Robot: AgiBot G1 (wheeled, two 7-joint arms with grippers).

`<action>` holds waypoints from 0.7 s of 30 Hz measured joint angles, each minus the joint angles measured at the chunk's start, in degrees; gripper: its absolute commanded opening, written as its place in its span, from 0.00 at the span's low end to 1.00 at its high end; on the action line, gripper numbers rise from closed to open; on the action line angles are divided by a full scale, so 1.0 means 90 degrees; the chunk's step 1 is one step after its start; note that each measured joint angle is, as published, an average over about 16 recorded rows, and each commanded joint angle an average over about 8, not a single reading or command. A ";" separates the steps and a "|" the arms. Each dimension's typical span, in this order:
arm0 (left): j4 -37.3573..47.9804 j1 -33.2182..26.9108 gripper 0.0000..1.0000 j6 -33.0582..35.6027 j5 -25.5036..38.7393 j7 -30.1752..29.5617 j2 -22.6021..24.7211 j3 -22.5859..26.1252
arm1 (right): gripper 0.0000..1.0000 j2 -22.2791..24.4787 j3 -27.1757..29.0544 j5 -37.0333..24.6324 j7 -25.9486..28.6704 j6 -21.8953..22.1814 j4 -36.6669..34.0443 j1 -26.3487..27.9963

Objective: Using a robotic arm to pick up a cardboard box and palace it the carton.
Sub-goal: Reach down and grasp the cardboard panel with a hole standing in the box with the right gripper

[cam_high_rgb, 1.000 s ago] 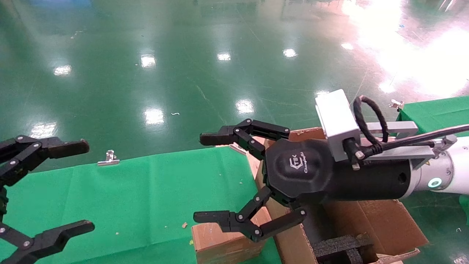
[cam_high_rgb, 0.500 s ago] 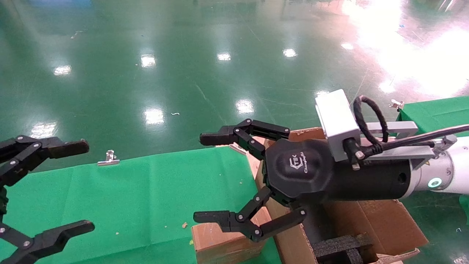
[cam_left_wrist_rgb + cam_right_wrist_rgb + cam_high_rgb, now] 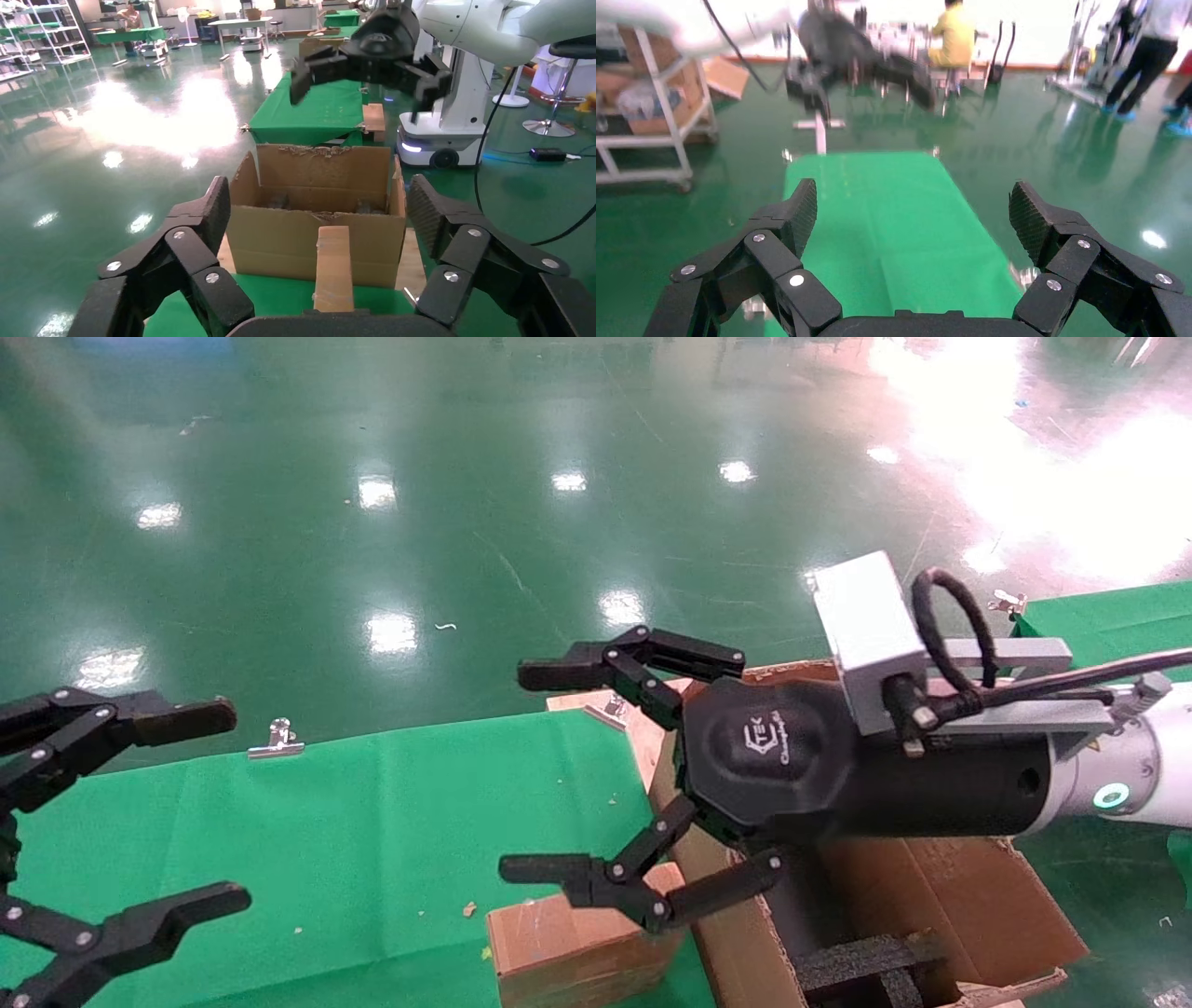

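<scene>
My right gripper (image 3: pixel 535 770), black with a logo, a silver camera block and a cable loop, is open and empty. It hovers over the carton's near-left edge, above the small cardboard box (image 3: pixel 577 947). The box lies on the green cloth against the carton (image 3: pixel 950 905), which is open with black foam (image 3: pixel 866 961) inside. My left gripper (image 3: pixel 222 806) is open and empty at the far left, above the cloth. The left wrist view shows the box (image 3: pixel 332 270) edge-on before the carton (image 3: pixel 309 242), with the right gripper (image 3: pixel 369 60) high above. The right wrist view shows only green cloth (image 3: pixel 877 210) between its open fingers.
The green-covered table (image 3: pixel 372 822) has a binder clip (image 3: pixel 277 740) on its far edge. A second green table (image 3: pixel 1108 617) stands at the right. Shiny green floor lies beyond. People and racks stand far off in the right wrist view.
My right gripper has barely moved, still open. My left gripper has just started to close. The box and carton have not moved.
</scene>
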 measured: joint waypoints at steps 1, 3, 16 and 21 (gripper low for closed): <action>0.0000 0.0000 0.00 0.0000 0.0000 0.0000 0.0000 0.0000 | 1.00 -0.0005 -0.0048 -0.0096 0.0016 -0.0021 -0.0018 0.0045; 0.0000 0.0000 0.00 0.0000 0.0000 0.0000 0.0000 0.0000 | 1.00 -0.0024 -0.0169 -0.0328 0.0056 -0.0076 -0.0057 0.0169; 0.0001 -0.0001 0.00 0.0000 -0.0001 0.0001 0.0000 0.0001 | 1.00 -0.0494 -0.1637 -0.2310 0.0485 -0.0484 -0.0324 0.1601; 0.0001 -0.0001 0.00 0.0000 -0.0001 0.0001 0.0000 0.0002 | 1.00 -0.0787 -0.2376 -0.2884 0.0525 -0.0529 -0.0446 0.2171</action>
